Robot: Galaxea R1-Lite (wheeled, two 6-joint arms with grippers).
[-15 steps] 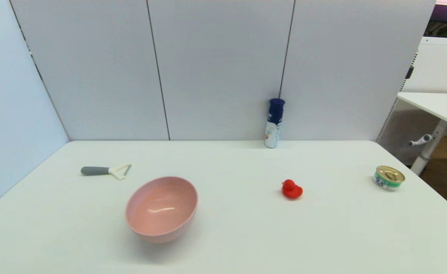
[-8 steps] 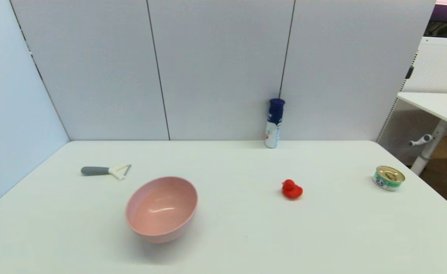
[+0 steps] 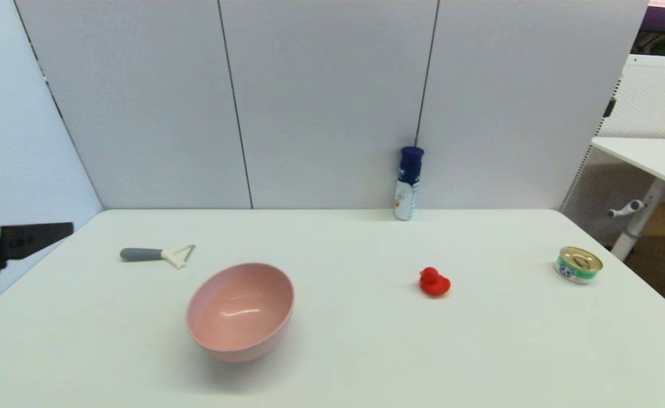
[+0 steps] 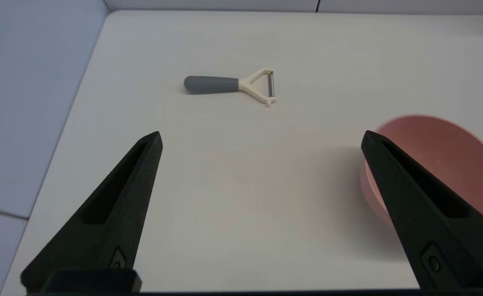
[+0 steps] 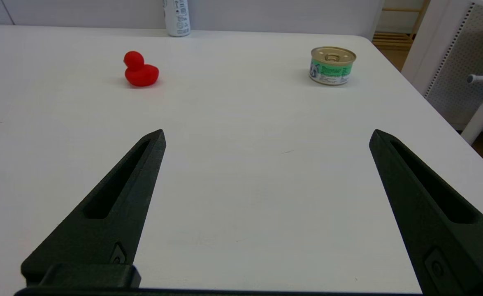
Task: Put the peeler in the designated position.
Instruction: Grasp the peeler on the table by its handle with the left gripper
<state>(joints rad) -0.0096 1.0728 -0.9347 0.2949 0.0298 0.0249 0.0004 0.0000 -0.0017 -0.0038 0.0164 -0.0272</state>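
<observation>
Left wrist view: peeler (image 4: 230,85) flat on the desk (image 4: 241,197) just behind and left of the pink bowl (image 4: 435,164), dead ahead of the left pincer (image 4: 261,139), well apart from it, fingers spread wide and empty. Long axis crosswise to the approach, grey handle away from the bowl, white forked head toward it. Clearly nearer the left pincer; right pincer (image 5: 266,135) also wide, parked over bare desk on the bowl's far side.
</observation>
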